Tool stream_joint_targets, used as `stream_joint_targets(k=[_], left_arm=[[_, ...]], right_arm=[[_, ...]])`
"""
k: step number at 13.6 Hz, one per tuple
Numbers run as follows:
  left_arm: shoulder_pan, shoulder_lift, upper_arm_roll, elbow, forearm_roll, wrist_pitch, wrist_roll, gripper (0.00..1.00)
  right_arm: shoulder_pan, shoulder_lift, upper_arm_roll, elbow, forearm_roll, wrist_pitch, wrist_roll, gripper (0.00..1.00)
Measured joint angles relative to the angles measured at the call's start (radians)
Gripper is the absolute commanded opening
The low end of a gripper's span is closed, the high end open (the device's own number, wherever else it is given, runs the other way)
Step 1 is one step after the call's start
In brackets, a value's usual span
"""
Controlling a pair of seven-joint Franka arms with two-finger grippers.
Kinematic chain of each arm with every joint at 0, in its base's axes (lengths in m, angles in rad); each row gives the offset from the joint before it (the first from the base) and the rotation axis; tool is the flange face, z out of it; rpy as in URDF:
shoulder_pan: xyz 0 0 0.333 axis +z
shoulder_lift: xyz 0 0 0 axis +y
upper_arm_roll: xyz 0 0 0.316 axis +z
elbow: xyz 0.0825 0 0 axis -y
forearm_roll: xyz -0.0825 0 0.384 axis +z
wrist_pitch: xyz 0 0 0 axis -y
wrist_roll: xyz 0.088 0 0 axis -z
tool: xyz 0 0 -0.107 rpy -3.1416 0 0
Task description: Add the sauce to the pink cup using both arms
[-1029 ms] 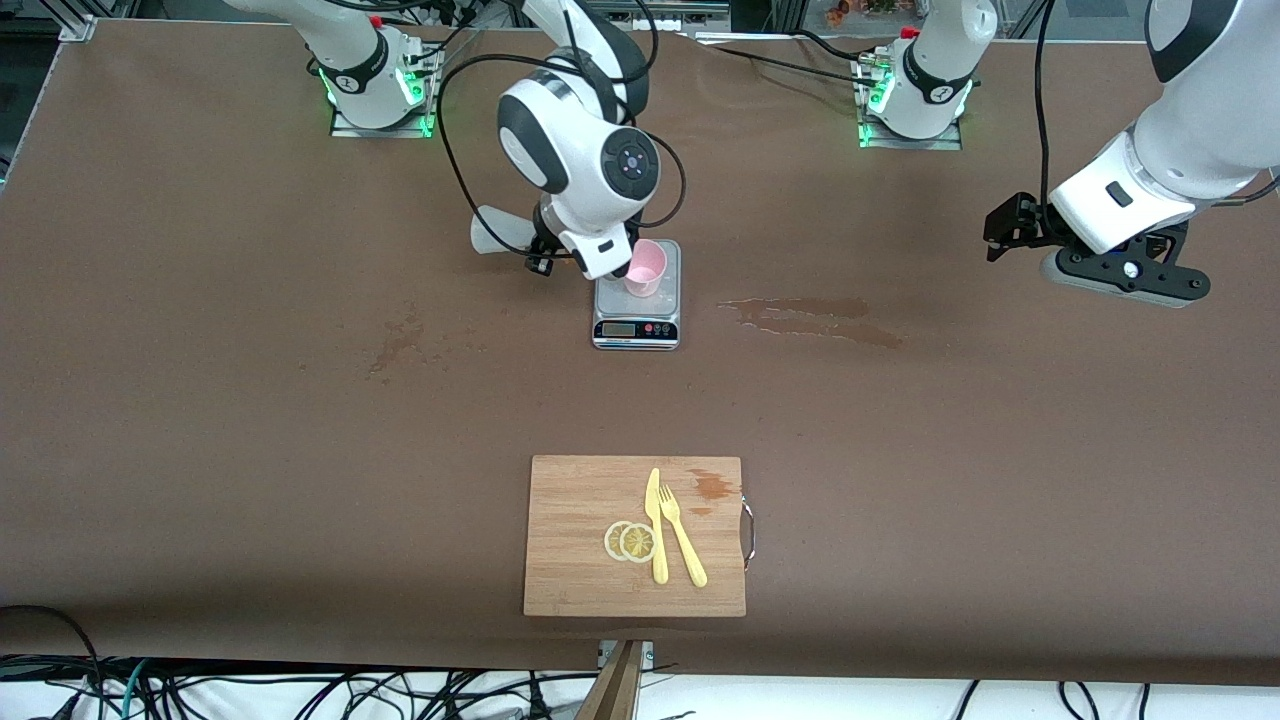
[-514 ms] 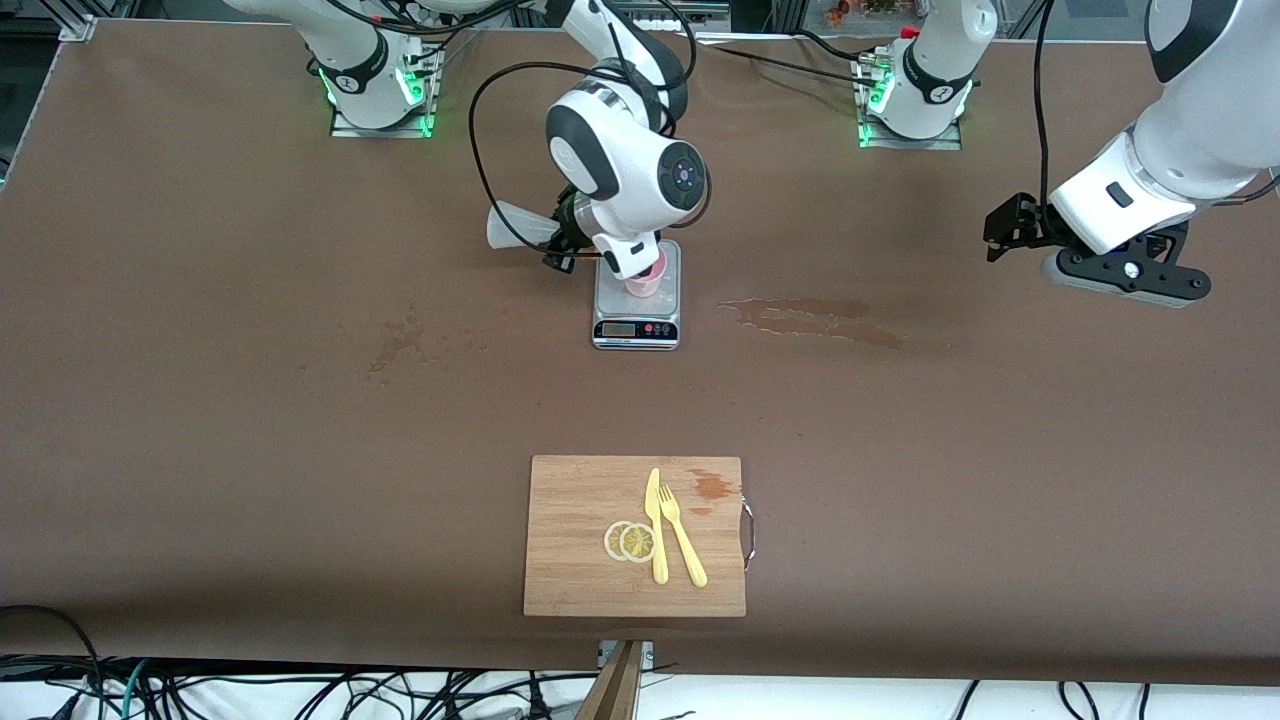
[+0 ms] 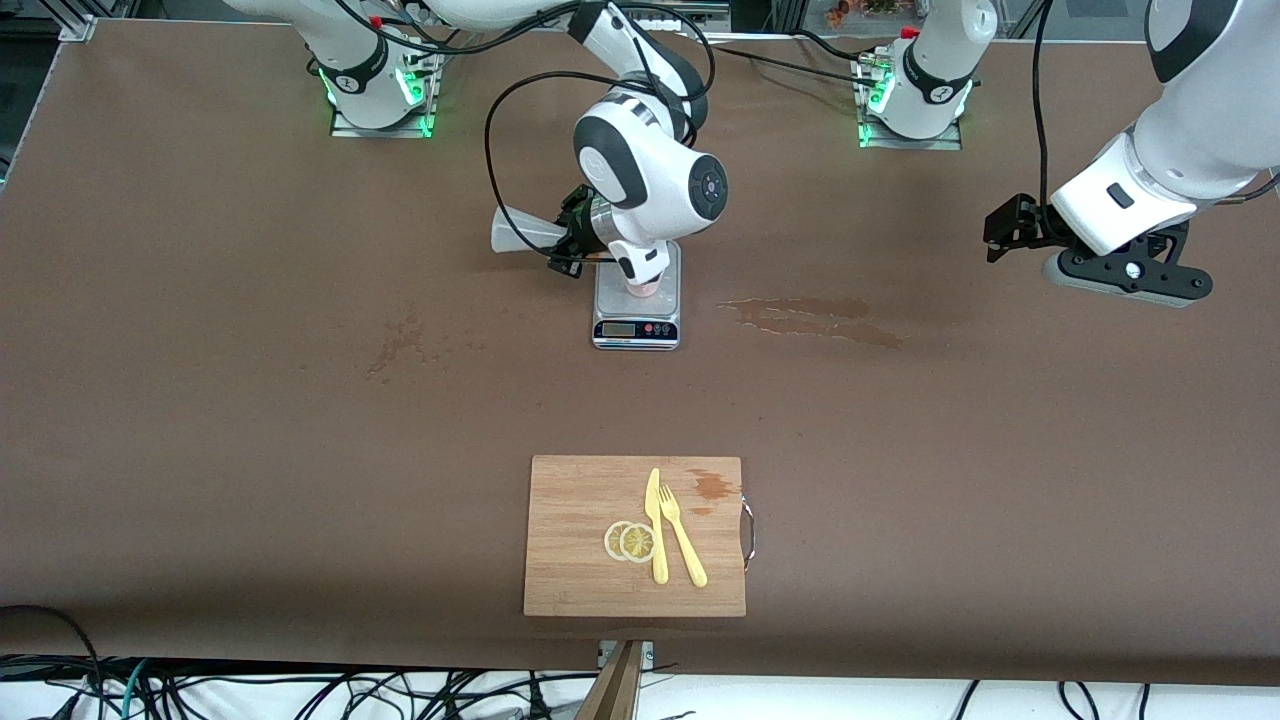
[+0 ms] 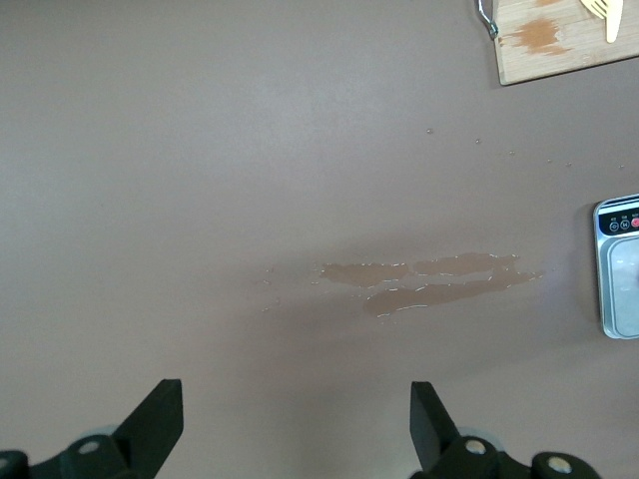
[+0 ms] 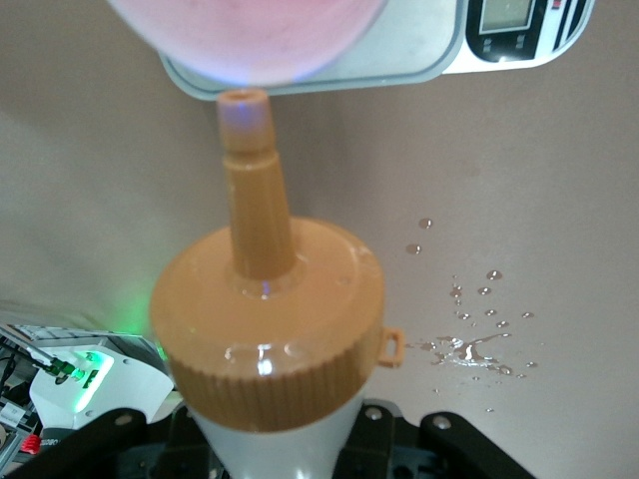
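1. Now the right gripper (image 3: 578, 240) clamps the sauce (image 3: 522, 232), tilted beside the pink cup (image 3: 645, 288) on the scale (image 3: 637, 312).
2. Bring the nozzle (image 5: 252, 180) over the cup's mouth before squeezing.
3. Left gripper (image 4: 295, 419) waits, fingers apart.

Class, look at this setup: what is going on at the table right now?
The right pincer is shut on the sauce bottle, holding it tipped on its side with the orange nozzle aimed at the pink cup. The cup stands on the scale. No sauce is visibly coming out. The left pincer hangs open over the table's left-arm end, waiting, near a wet smear. A cutting board with lemon slices, knife and fork lies nearer the camera.
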Motion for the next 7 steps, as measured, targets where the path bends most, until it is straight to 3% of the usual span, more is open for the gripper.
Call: stream_joint_targets(k=[7], left_arm=[[0.0, 0.0, 0.0, 0.0, 0.0, 0.0, -0.003, 1.0]], right_arm=[[0.038, 0.07, 0.0, 0.074, -0.054, -0.071, 0.002, 0.0]])
